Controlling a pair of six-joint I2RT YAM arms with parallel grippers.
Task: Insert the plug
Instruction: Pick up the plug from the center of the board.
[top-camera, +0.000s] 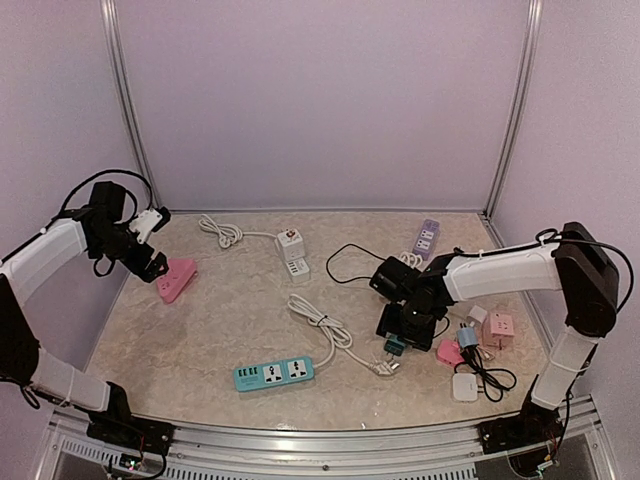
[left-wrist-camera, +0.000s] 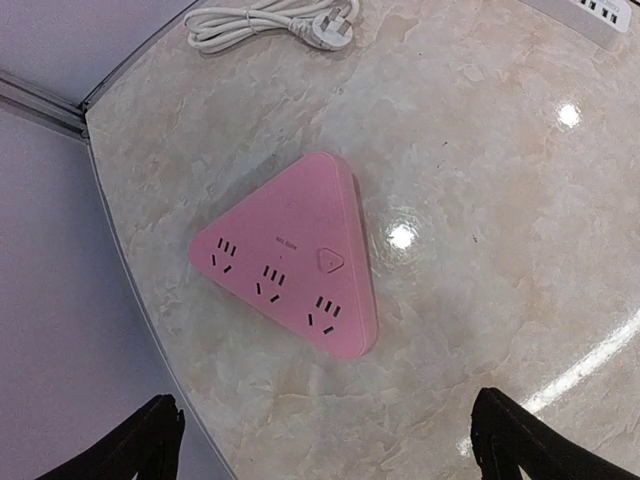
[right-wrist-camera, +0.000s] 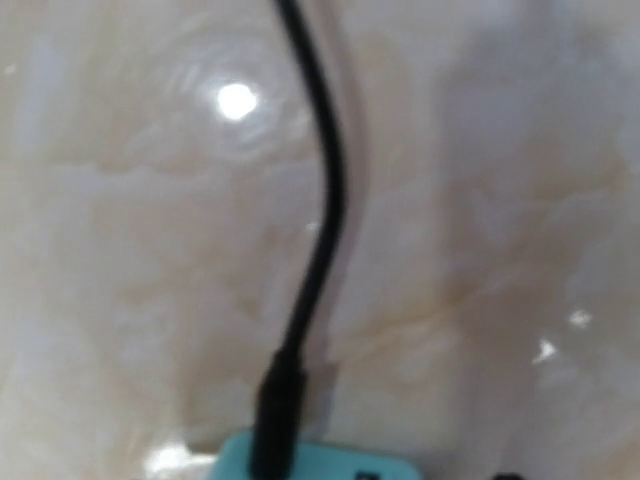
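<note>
**Teal plug sits under the right end effector; the left is spread over the pink strip**

Top view: your teal plug (top-camera: 396, 347) lies on the bench (top-camera: 240, 310) right below the right end effector (top-camera: 405, 322), so the right arm is much the nearer. The teal power strip (top-camera: 273, 372) lies to the plug's left and a little closer to the arm bases, its long axis running left to right. The left end effector (top-camera: 150, 262) hangs just beside the pink triangular power strip (top-camera: 176, 279), well apart from the plug.

Left wrist: the fingers (left-wrist-camera: 150, 440) are spread wide and hold nothing. The pink triangular power strip lies ahead of them, sockets up.

Right wrist: this view is blurred and very close. You see the teal plug at the bottom edge, with its black cord (right-wrist-camera: 320, 220) running up the frame away from it. The fingers are almost out of frame, so you cannot tell whether they pinch the plug or only straddle it.
</note>
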